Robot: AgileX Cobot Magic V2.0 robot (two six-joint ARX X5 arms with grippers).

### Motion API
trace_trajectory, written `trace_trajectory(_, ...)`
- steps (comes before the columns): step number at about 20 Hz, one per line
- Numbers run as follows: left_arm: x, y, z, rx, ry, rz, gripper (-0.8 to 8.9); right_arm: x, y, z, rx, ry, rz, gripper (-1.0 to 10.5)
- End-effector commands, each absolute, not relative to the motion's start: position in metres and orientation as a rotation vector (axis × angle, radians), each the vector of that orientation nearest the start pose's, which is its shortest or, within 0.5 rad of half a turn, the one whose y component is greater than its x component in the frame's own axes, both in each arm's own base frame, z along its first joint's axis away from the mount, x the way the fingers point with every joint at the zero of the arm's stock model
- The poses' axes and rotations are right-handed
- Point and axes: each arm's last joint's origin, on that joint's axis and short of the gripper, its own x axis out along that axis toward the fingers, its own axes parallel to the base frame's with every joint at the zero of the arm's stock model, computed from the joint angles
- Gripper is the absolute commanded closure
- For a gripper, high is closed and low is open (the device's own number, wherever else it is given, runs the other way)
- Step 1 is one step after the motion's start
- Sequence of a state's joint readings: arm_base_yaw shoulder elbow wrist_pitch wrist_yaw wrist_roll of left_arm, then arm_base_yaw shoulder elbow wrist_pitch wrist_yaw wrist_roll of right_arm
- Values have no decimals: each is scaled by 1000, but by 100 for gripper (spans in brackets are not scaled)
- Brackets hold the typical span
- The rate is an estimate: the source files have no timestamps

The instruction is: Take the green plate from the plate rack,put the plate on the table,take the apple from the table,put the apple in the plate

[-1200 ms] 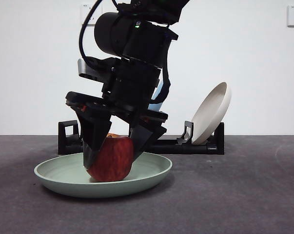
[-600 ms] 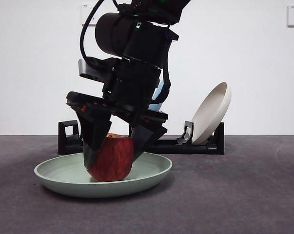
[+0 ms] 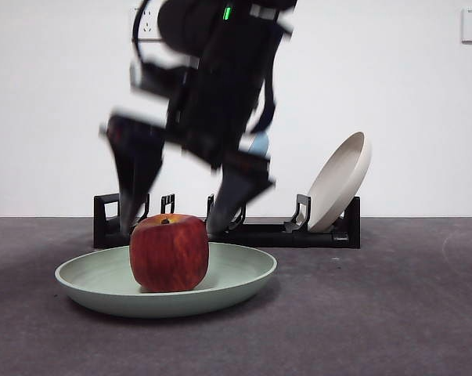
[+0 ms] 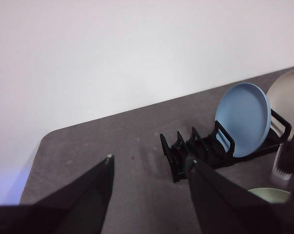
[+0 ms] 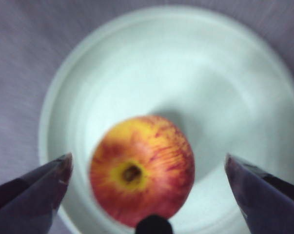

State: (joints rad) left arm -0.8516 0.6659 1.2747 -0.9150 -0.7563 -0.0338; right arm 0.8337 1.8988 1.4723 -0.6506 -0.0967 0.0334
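The dark red apple [image 3: 169, 253] [image 5: 142, 168] stands upright in the pale green plate [image 3: 95, 276] [image 5: 225, 87], which lies flat on the dark grey table [image 3: 376, 313]. My right gripper [image 3: 175, 227] [image 5: 147, 165] hangs open just above the apple, blurred with motion, its jaws spread wide to either side and touching nothing. My left gripper [image 4: 149, 163] is open and raised off to the side, looking toward the black plate rack [image 3: 275, 233] [image 4: 186, 153].
A blue plate [image 4: 244, 119] [image 3: 259, 144] and a beige plate [image 3: 339, 182] [image 4: 288, 92] stand in the rack behind the green plate. A white wall closes the back. Bare table lies to the right of the green plate.
My right gripper has let go of the apple, opened wide and risen above it. The apple now stands free in the green plate.
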Motion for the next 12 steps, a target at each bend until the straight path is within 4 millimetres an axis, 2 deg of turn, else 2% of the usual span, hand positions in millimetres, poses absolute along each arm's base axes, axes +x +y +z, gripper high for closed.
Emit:
trace_trajectory(1,65,-44,427,214,233,-92,566,263,287,252,-361,969,821,383)
trace_trajectory(8,89,-74,419,311,313,-178,568,245,244,318,-390,811,745,392)
trace_trajectory(9,93,-79,418,329,323,-199,575,241,237,327,-380,796,739,417)
trace_trajectory(12,104,-93,413,394,350,-270,690,231,213,353,-347,749,714,553)
